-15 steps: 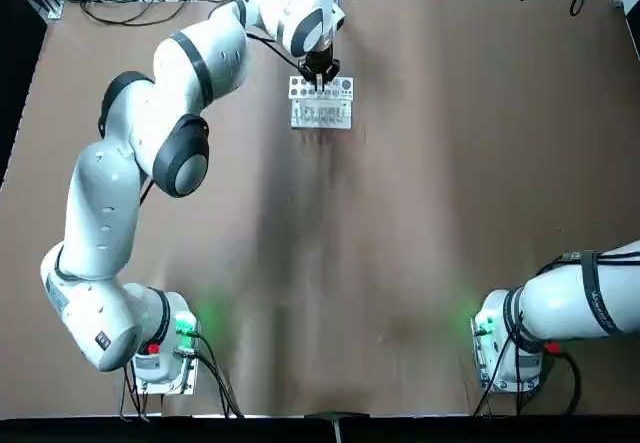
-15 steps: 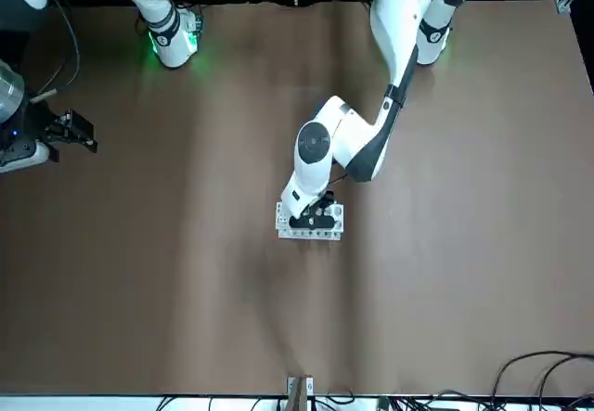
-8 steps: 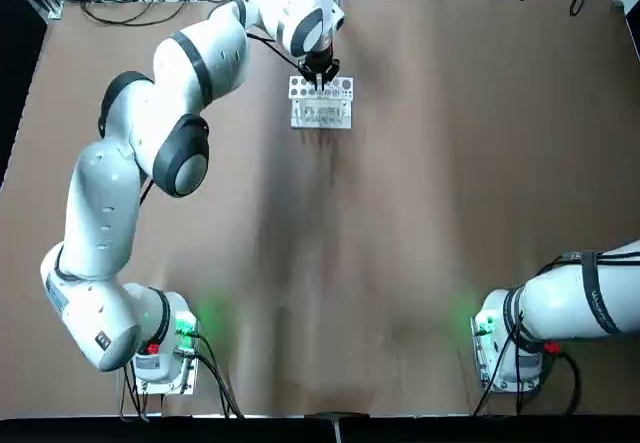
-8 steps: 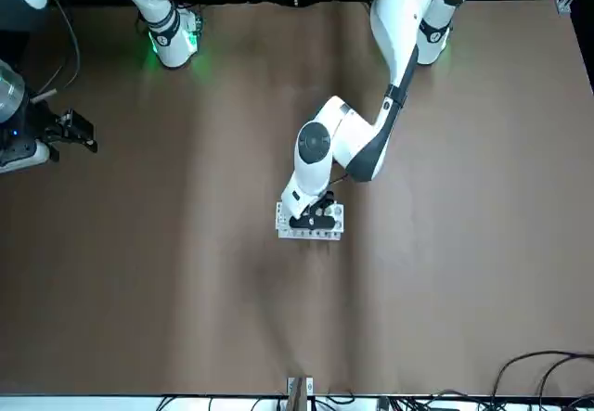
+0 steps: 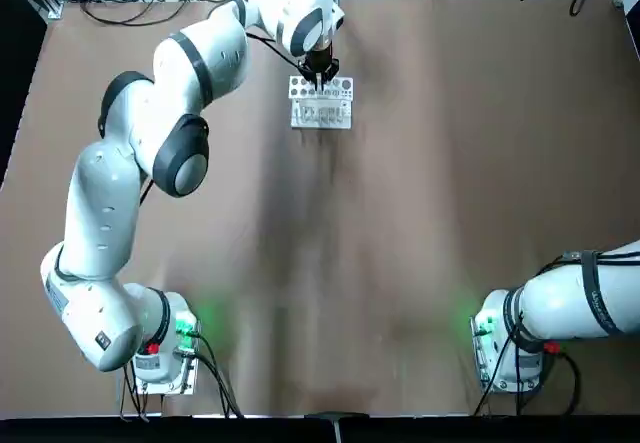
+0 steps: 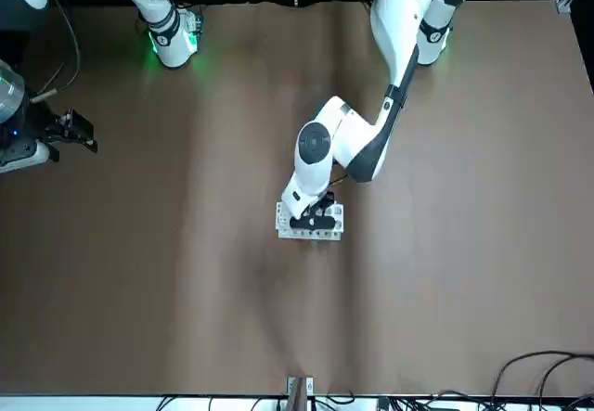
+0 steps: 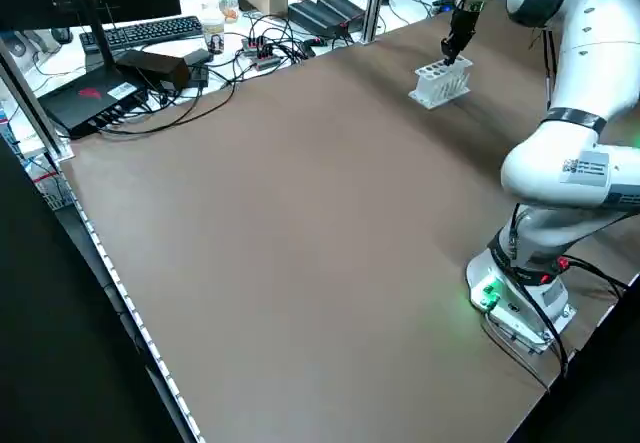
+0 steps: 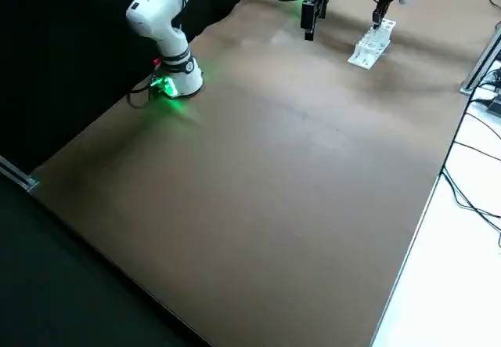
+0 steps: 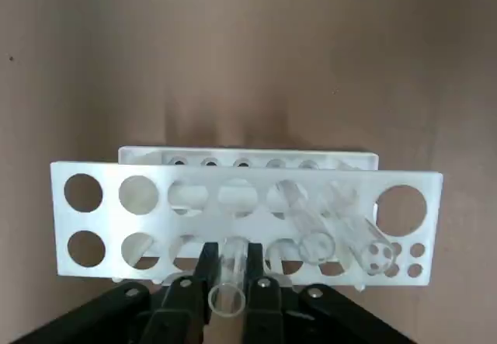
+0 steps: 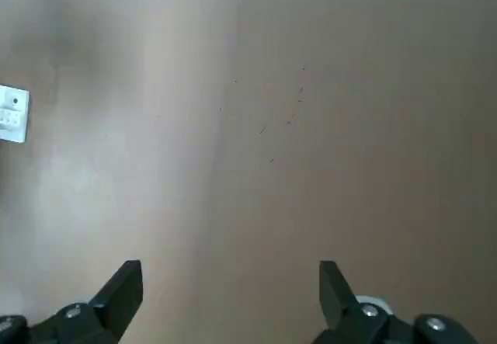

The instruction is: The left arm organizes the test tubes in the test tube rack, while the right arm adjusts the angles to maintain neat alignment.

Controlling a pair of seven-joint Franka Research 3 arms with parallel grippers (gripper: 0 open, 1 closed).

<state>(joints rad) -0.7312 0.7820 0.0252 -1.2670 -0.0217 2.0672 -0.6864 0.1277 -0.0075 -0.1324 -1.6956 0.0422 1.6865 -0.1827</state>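
Brown tabletop [image 5: 400, 213], rack [image 5: 321, 115] at 12 o'clock: left gripper [image 9: 232, 265] there pinches tube [image 9: 228, 293]; seat it plumb, gently. Right gripper [image 10: 231, 282] parked, 4 o'clock, fingers spread.

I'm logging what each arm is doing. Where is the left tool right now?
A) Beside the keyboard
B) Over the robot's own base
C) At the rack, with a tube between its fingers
C: the left tool has a clear tube between its fingers, at the white rack.
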